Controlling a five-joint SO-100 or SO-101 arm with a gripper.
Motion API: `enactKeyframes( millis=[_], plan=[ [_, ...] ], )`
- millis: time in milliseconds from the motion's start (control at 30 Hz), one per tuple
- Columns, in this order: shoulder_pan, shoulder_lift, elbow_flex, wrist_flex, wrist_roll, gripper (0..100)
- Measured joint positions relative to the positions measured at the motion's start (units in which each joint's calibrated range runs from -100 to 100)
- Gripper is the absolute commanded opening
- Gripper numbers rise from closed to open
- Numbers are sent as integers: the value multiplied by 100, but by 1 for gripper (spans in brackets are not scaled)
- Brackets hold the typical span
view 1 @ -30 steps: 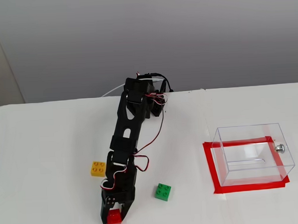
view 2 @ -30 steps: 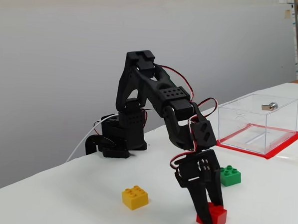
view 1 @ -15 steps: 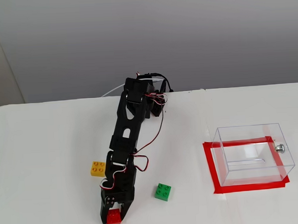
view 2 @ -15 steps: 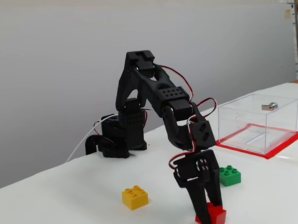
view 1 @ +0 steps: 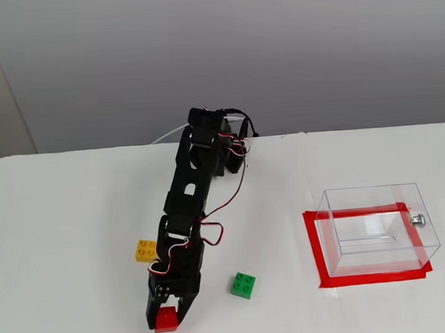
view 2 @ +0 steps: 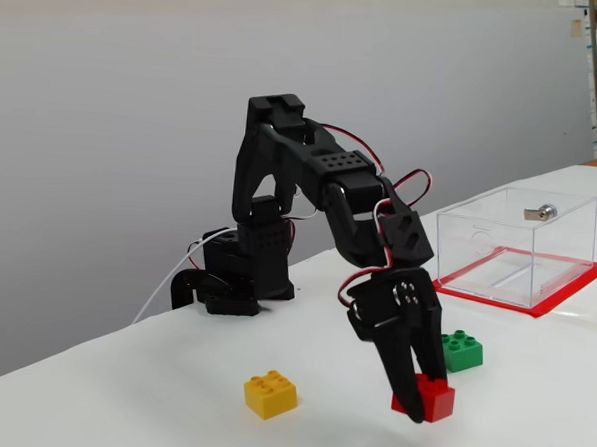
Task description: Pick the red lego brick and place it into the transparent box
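Note:
The red lego brick (view 1: 166, 319) (view 2: 427, 400) hangs a little above the white table, clamped between the black fingers of my gripper (view 1: 166, 320) (view 2: 421, 402), which is shut on it. In both fixed views the arm reaches down from its base toward the table's near side. The transparent box (view 1: 378, 228) (view 2: 513, 245) stands apart on a rectangle of red tape, to the right in both fixed views, with a small silver knob on one wall. Nothing shows inside it.
A yellow brick (view 1: 145, 250) (view 2: 271, 393) lies on the table beside the arm. A green brick (view 1: 244, 285) (view 2: 460, 350) lies between the gripper and the box. The arm's base (view 2: 238, 275) stands at the table's far edge by the grey wall.
The gripper has risen with the red brick in it, lifting it slightly off the table. The other bricks and the box have not moved.

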Motion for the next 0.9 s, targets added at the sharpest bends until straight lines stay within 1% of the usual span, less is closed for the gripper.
enactKeyframes(
  millis=[167, 433, 733, 900],
  plan=[
    [-214, -558, 0, 377, 0, 10],
    [-449, -1463, 0, 951, -186, 10],
    [-1111, -2968, 9, 1620, -191, 10],
    [-1635, -3450, 9, 1997, -191, 10]
  ],
)
